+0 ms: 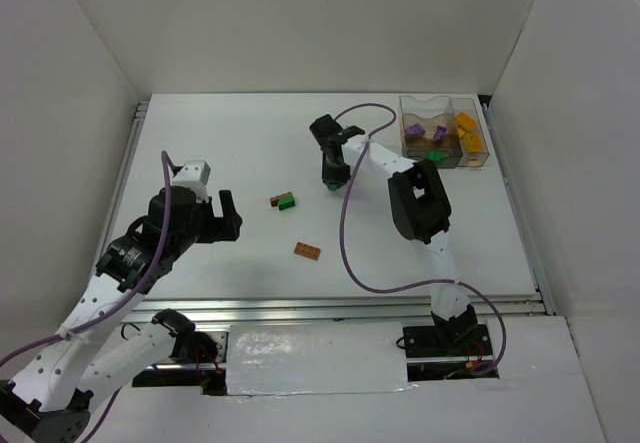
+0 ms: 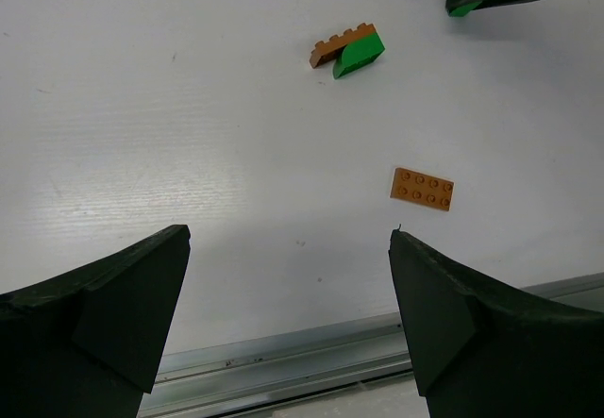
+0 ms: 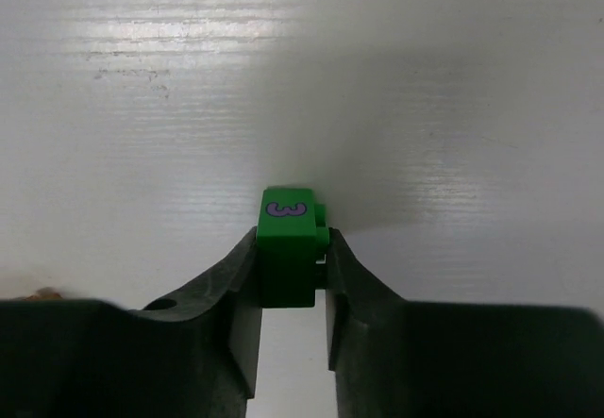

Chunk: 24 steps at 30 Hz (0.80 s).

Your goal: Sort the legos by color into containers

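A matte white table (image 1: pixel 250 143) sits boxed in by plain white wall panels, with a metal rail (image 1: pixel 380 306) along its near edge. The right gripper (image 3: pixel 291 259) pinches a green lego (image 3: pixel 288 239) with a purple mark on its face, low over the middle of the table. The left gripper (image 2: pixel 288 239) hangs spread wide and holds nothing. A flat brown brick (image 2: pixel 422 189) and a brown-and-green pair (image 2: pixel 347 50) lie apart on the surface. The clear compartment box (image 1: pixel 420 103) at the far right corner holds purple, yellow-orange and green pieces.
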Tool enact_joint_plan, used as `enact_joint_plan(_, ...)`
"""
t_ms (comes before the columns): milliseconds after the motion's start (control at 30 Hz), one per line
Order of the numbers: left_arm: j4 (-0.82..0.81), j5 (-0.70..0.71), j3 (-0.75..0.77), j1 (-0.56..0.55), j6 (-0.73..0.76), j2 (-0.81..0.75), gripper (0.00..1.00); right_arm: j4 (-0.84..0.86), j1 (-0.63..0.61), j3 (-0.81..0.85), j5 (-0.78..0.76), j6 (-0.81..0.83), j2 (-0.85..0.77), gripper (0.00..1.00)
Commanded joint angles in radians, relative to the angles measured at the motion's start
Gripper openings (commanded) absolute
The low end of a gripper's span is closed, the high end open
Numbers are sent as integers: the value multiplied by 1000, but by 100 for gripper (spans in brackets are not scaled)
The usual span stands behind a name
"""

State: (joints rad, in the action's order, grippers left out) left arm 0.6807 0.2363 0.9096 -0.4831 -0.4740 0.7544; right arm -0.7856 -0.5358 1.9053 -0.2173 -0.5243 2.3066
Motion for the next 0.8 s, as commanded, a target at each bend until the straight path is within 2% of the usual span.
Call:
enact_joint_plan(0, -26, -15, -9, -8, 9, -15, 99, 2, 5, 32, -20, 0, 11, 1)
enact_joint_plan(133, -26, -18, -9, -9, 11, -13, 100, 51, 5, -60, -30, 7, -91, 0)
enact_joint_plan(200, -26, -20, -9, -9, 11, -12, 99, 78, 22, -127, -43, 12, -195, 0)
enact_joint_plan(333, -27, -22, -9, -12, 11, -13, 99, 125, 195, -184, -10, 56, -323, 0)
enact_joint_plan(533, -27, -23, -11, -17, 12, -23, 100, 34, 368, -74, -42, 138, -302, 0)
enact_joint_plan(767, -29, -26, -11, -17, 12, -21, 100, -29, 509, 67, -70, 107, -181, 0)
